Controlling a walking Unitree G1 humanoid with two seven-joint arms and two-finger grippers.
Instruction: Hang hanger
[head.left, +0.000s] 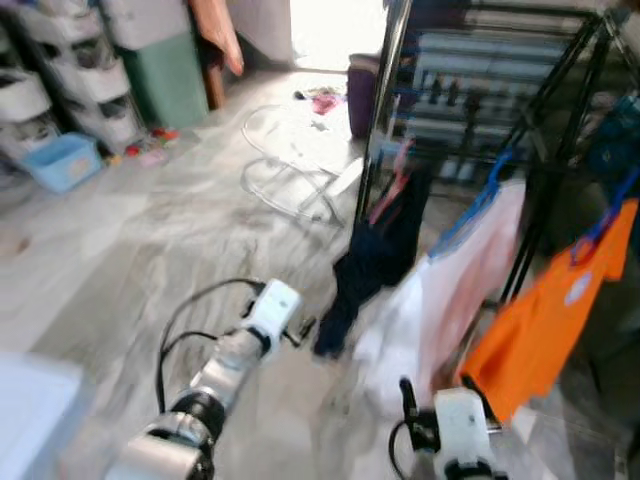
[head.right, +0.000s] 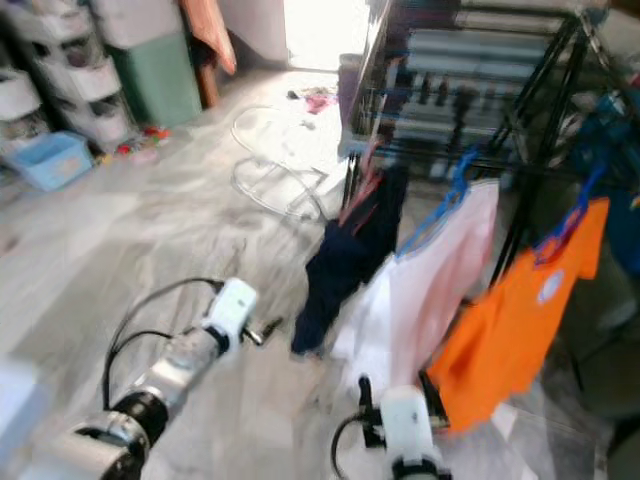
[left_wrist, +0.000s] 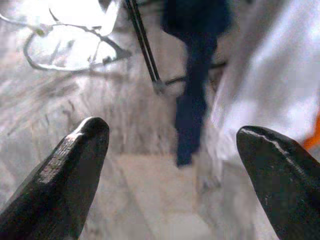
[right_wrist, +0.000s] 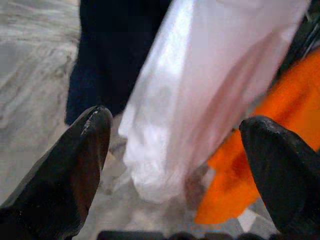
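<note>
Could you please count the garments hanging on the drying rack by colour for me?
Navy garment: 1
Pale pink-white garment: 1
Orange shirt: 1
Total: 3, all hanging on the black rack, beyond the open left gripper and the open right gripper.

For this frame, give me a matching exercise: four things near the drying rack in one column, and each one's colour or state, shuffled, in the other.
Things:
1. T-shirt nearest the robot's right
2. Middle garment
3. Garment on the left of the three
4. Left gripper

Colour or state:
A. Pale pink and white
B. Open, nothing between its fingers
C. Orange, on a blue hanger
D. Dark navy

Pairs: 1-C, 2-A, 3-D, 4-B
</note>
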